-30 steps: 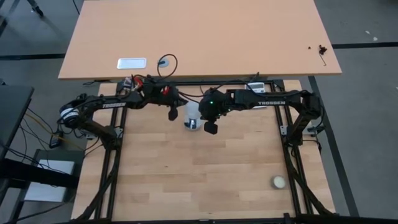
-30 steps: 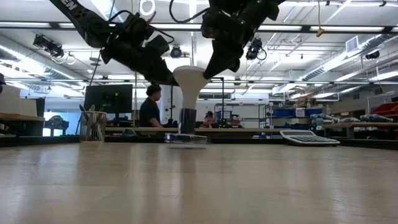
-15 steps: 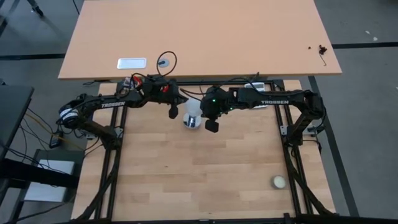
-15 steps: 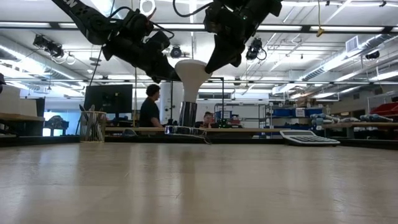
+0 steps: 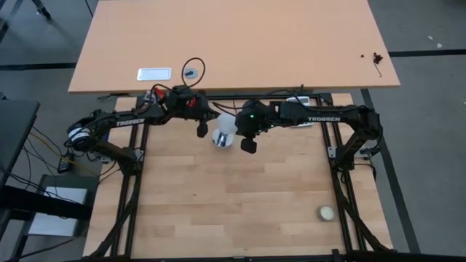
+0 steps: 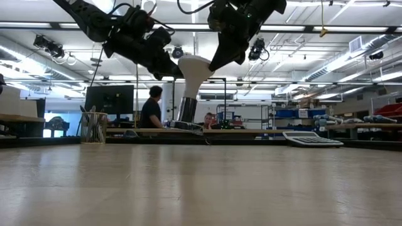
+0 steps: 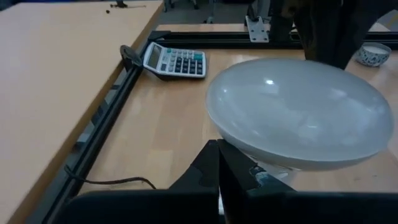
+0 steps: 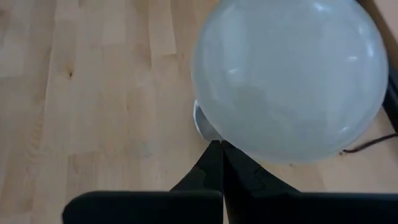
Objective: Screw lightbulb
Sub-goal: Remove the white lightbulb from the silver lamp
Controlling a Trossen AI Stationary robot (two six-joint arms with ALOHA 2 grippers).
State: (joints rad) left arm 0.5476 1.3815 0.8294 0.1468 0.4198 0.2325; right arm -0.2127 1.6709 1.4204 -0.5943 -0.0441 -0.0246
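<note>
The lightbulb [image 8: 287, 78] fills the view with its white dome above the wooden tabletop [image 8: 93, 93], the right pincer [image 8: 222, 163] closed just beneath it.

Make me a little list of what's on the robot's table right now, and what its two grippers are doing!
lightbulb: white, tilted, dome up, squeezed between both grippers
left gripper: shut, pressed against the bulb's side
right gripper: shut, pressed against the other side
socket disc: under the bulb, mostly hidden
small bowl: alone, near the table's right front corner
calculator: by the table's edge
</note>
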